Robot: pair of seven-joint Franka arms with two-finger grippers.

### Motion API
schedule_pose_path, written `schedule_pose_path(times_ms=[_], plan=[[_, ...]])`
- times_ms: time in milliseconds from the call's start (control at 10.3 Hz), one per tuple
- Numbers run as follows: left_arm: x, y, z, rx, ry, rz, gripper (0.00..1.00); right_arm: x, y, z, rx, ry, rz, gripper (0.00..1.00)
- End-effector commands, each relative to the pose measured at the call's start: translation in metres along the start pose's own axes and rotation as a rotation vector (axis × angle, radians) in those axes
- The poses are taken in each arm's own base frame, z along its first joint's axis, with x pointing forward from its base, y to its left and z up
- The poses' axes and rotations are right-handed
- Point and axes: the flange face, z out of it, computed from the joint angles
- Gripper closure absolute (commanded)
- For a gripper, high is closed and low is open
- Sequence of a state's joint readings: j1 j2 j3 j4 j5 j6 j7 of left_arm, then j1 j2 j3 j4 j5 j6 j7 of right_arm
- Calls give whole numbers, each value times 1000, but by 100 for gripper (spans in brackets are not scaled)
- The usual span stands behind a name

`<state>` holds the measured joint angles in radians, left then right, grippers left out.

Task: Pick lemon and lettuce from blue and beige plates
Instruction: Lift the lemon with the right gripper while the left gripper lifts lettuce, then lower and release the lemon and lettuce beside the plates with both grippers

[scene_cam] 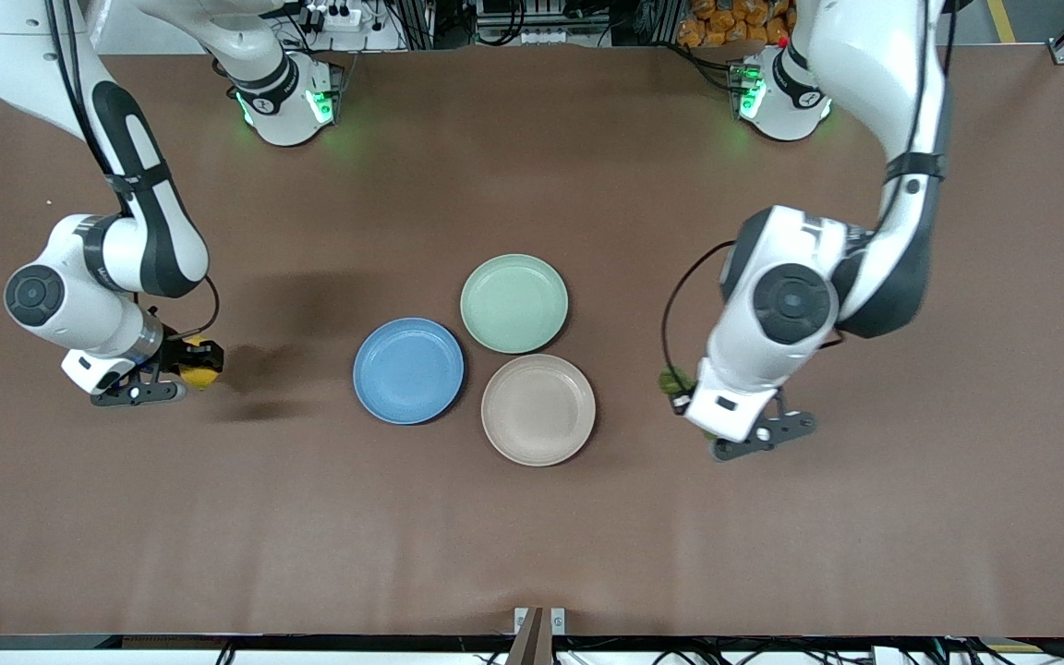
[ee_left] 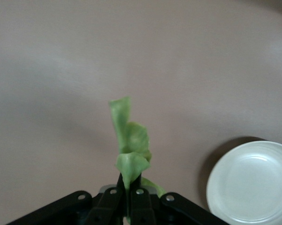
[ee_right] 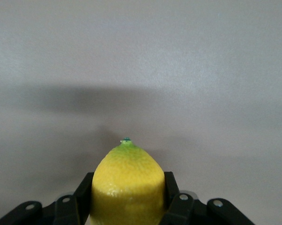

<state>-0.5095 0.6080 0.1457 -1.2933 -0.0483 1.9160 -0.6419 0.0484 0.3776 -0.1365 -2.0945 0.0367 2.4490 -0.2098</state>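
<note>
Your right claw is clamped on the lemon, held over bare brown tabletop toward the right arm's end, well apart from the plates. In the right wrist view the lemon fills the gap between the two black fingers, its small green tip pointing away from the claw.

Your left claw is pinched tight on the lettuce, over the tabletop toward the left arm's end, beside the beige plate but clear of it. In the left wrist view the crinkled green leaf sticks out from the closed fingers and curls over on itself, with a pale plate showing at the edge of that view.

Three plates sit together mid-tabletop: the blue plate, the beige one, and a mint-green plate farther from the front camera. All three look empty.

You can judge both picks as done: each item is off its plate and gripped. The task names nothing more, so all that seems left is setting both items down and letting go.
</note>
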Motion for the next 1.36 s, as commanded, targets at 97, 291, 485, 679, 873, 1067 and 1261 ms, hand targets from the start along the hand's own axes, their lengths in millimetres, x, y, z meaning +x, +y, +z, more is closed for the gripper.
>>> schedule_pose_path(times_ms=[97,291,485,679,873,1067,1261], plan=[[19,-60,-32,-38,-90,45,100,-10,0,22,4,-7,-6,84],[34,-99,-43,-81,-112,60,100,-8,-3,31,0,-3,-12,84],[32,-132,-48,-96,-133,82,100,-6,-7,40,-1,0,-14,84],[25,-163,-36,-83,-163,138,100,-7,-12,49,19,-11,7,82],[28,-173,-10,-76,-170,152,100,-5,-16,51,28,-9,12,80],[40,-177,39,-55,-167,164,100,-1,-18,50,26,-1,9,58],[51,-186,79,-40,-159,177,100,9,-18,39,25,17,14,2]])
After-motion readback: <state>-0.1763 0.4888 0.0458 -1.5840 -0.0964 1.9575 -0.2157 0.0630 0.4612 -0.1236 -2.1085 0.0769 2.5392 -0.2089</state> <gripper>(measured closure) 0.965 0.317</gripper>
